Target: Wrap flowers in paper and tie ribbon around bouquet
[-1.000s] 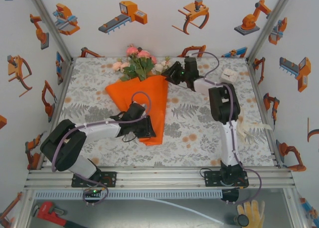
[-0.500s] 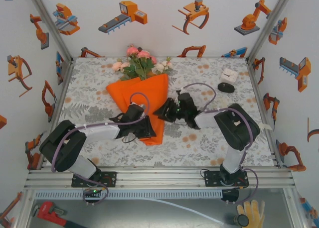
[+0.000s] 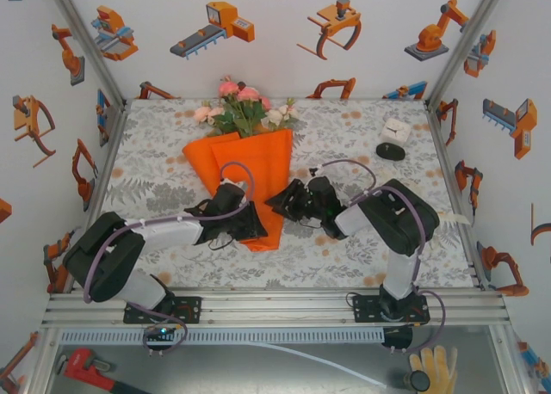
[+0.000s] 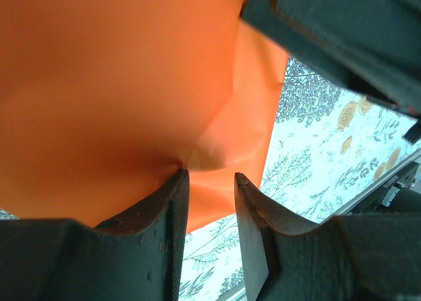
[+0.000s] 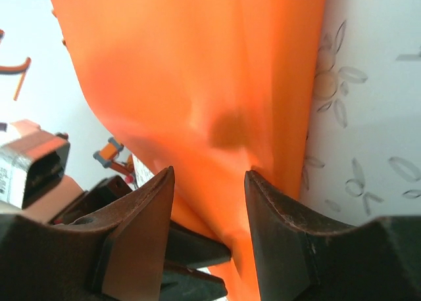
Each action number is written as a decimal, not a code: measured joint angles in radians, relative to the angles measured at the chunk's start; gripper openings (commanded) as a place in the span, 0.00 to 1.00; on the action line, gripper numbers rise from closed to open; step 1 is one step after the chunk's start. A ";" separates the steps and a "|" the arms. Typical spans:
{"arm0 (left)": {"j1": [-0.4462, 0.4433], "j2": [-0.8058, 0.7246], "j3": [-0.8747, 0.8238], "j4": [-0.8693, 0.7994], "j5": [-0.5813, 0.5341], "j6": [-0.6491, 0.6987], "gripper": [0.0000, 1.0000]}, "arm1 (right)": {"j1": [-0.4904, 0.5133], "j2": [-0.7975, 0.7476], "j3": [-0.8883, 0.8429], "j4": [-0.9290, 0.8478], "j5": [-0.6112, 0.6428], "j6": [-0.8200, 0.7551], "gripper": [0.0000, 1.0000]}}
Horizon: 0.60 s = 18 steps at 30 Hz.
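Note:
The orange paper lies folded as a cone around the flowers, whose pink and cream blooms stick out at its wide far end. My left gripper is open at the cone's narrow near end. In the left wrist view its left fingertip presses against the paper, with cloth showing through the gap. My right gripper is open at the cone's right edge. Its jaws face the paper and the right fingertip touches a fold. A bit of the cream ribbon peeks out by the right wall.
A small white box and a black disc sit at the back right of the floral cloth. The right arm's elbow is bent low over the cloth's right side. Walls stand close on three sides.
The right arm has swung from beside the blooms down to the cone's right edge. The paper's right flap now lies further over the left one. The left gripper has barely moved.

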 measured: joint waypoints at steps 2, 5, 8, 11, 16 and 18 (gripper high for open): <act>0.001 -0.008 -0.008 0.005 -0.003 0.000 0.38 | -0.026 0.017 0.003 0.020 0.002 0.000 0.47; 0.001 -0.018 -0.016 0.005 -0.008 -0.001 0.38 | -0.068 0.061 0.025 0.048 -0.003 0.007 0.47; 0.001 -0.021 -0.016 0.000 -0.013 -0.001 0.38 | -0.092 0.117 0.078 0.080 -0.008 0.007 0.47; 0.001 -0.023 -0.014 -0.006 -0.017 -0.001 0.38 | -0.102 0.169 0.128 0.109 -0.013 0.007 0.47; 0.001 -0.027 -0.013 -0.017 -0.021 -0.001 0.38 | -0.117 0.213 0.163 0.148 -0.021 0.014 0.47; 0.001 -0.030 -0.013 -0.022 -0.022 -0.001 0.38 | -0.129 0.228 0.180 0.154 -0.024 0.019 0.47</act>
